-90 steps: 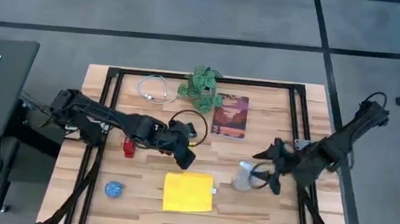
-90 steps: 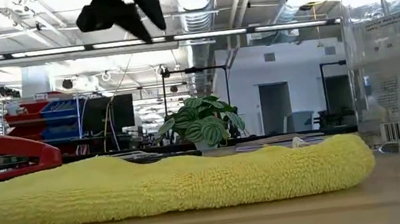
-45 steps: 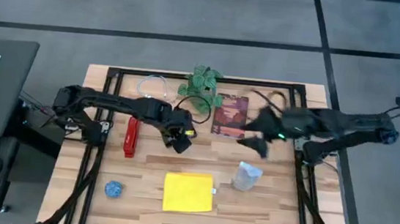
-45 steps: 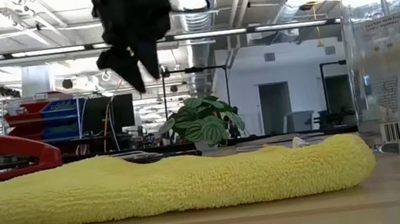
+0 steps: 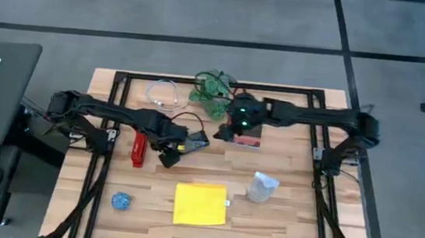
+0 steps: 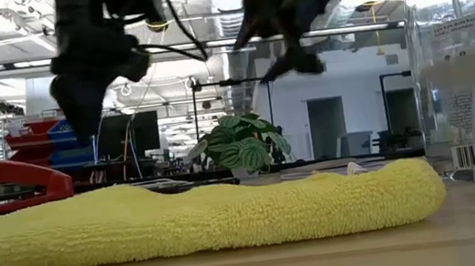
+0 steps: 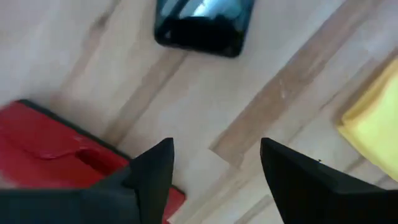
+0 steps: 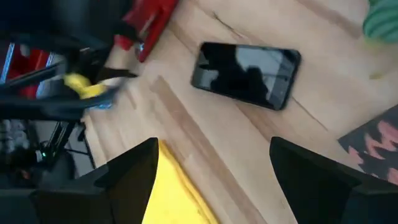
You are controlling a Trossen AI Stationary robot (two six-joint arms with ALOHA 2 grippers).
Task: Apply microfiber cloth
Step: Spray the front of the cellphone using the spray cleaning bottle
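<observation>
The yellow microfiber cloth lies flat on the table near its front edge, and neither gripper touches it. It also shows in the low view. The black phone lies face up beyond the cloth. My left gripper hovers open between the phone and the red stapler; its wrist view shows the phone and a cloth corner. My right gripper hangs open just right of the phone, over the dark red book's left edge.
A clear plastic bottle stands right of the cloth. A blue object lies to the cloth's left. At the back stand a potted plant and a white cable. Bare wood lies between cloth and phone.
My right gripper has swung from beside the bottle toward the far edge and leftward, ending over the book's left edge by the phone. My left gripper has drifted toward the table's left edge, from above the phone to beside the stapler. The cloth has not moved.
</observation>
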